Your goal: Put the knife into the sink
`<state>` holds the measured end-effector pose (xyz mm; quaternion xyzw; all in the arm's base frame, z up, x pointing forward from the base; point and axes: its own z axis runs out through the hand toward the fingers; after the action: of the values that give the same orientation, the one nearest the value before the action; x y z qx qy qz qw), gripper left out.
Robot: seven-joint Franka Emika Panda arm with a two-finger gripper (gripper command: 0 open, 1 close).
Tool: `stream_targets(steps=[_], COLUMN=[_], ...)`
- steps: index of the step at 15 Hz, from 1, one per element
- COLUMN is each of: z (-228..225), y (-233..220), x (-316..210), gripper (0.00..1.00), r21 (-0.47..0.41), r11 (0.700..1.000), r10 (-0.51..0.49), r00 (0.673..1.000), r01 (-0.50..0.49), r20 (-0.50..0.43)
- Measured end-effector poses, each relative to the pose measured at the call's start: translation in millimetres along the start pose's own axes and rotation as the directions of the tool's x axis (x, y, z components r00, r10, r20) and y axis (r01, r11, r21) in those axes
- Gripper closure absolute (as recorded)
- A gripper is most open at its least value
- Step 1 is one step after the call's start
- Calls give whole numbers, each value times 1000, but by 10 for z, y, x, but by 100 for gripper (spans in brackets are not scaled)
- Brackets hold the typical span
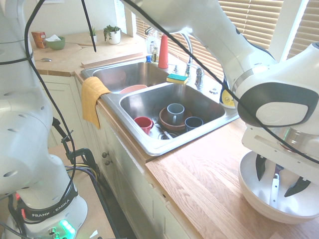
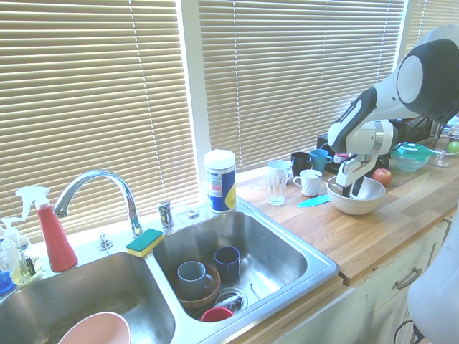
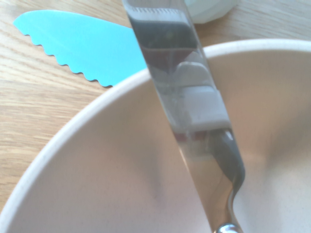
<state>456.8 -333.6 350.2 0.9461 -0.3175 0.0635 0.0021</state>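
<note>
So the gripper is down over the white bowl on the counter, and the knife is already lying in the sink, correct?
Not quite. The gripper is over the white bowl on the counter, but the knife is not in the sink. It is in the bowl, between the gripper's fingers, as the first exterior view shows; the wrist view shows its blade across the bowl's rim.

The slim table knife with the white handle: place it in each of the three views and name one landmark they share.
First exterior view: the knife stands in the large white bowl, lower right, between the gripper fingers.
Second exterior view: hidden by the gripper inside the bowl, right of centre.
Wrist view: its shiny blade crosses the bowl's rim.
Shared landmark: the bowl.
</note>
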Motion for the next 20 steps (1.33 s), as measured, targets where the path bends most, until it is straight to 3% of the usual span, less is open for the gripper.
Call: stream_targets(steps=[13, 15, 18, 20], z=[-33, -305, -1101, -1462], y=[106, 131, 23, -353], x=[-14, -23, -133, -267], gripper=[100, 100, 100, 100], r21=[1, 21, 77, 108], r11=[1000, 1000, 997, 987], r10=[12, 16, 36, 126], r00=[1000, 1000, 996, 988], r01=[-12, -15, -29, -116], r20=[-1, -23, -80, -89])
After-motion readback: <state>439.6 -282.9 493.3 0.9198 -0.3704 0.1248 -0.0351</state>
